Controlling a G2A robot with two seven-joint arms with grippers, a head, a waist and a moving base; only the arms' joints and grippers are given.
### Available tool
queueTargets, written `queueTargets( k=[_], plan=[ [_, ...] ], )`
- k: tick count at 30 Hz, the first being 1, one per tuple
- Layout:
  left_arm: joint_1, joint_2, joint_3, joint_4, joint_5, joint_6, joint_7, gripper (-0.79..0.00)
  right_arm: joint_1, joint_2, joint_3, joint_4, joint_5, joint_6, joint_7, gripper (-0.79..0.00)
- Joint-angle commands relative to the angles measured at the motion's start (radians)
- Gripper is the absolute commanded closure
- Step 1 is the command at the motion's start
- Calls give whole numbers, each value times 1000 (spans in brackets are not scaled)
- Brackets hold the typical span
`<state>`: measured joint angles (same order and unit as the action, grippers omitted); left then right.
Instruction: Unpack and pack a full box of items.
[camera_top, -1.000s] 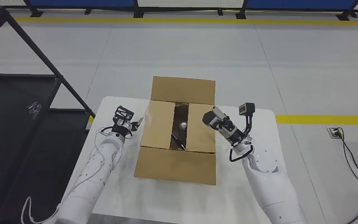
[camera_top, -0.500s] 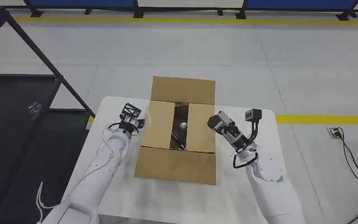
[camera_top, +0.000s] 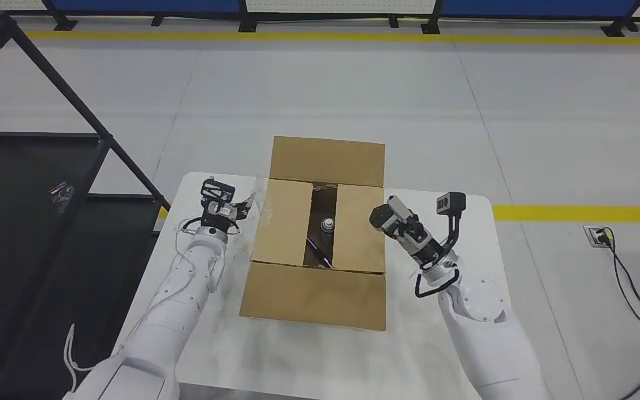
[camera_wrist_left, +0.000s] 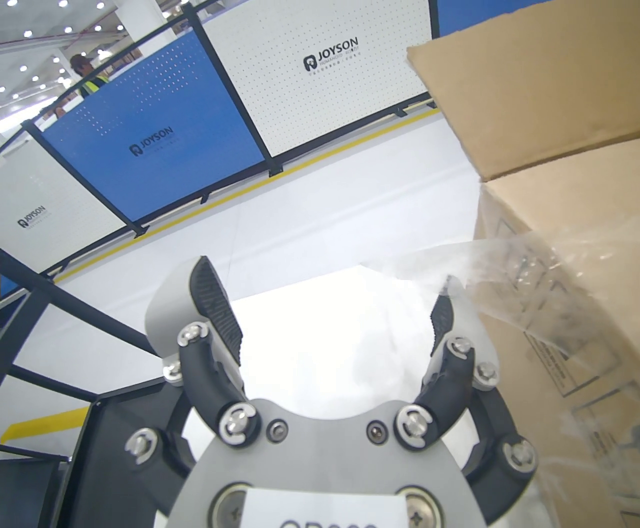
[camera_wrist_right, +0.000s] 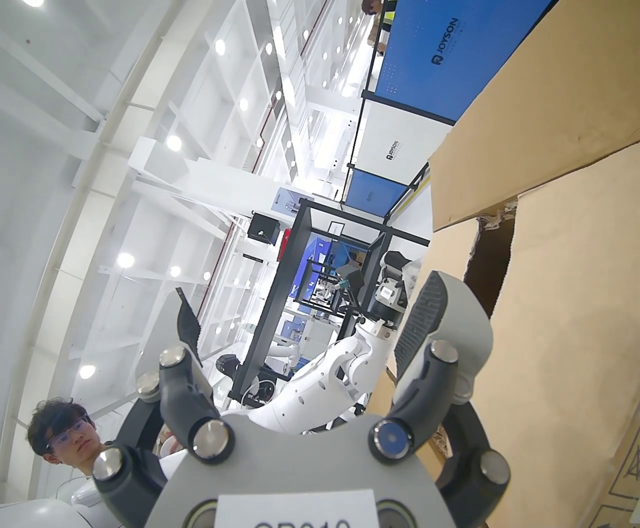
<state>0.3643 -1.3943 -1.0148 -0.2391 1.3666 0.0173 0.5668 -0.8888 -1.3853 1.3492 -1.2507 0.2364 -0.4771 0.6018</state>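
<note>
Cardboard box (camera_top: 315, 295) sits between left hand (camera_wrist_left: 330, 292) and right hand (camera_wrist_right: 307, 300) (both hands' fingers spread apart).

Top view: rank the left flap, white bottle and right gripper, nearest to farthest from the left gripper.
1. Left flap, right beside the left gripper.
2. White bottle, in the gap between flaps.
3. Right gripper, by the opposite flap.

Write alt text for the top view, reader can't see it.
A cardboard box sits on a white table, its two side flaps folded in with a gap showing small items inside. The left gripper is open beside the box's left side; the right gripper is open at its right flap.
</note>
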Motion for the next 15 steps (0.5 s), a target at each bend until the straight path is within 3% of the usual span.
queueTargets(
  k=[1,15],
  plan=[
    [4,4,-6,0,-6,4,19,-785,9,0,-4,12,5,0,2,-785],
    [73,43,-53,-12,-42,25,116,-785,56,1,-24,72,36,-10,19,-785]
  ],
)
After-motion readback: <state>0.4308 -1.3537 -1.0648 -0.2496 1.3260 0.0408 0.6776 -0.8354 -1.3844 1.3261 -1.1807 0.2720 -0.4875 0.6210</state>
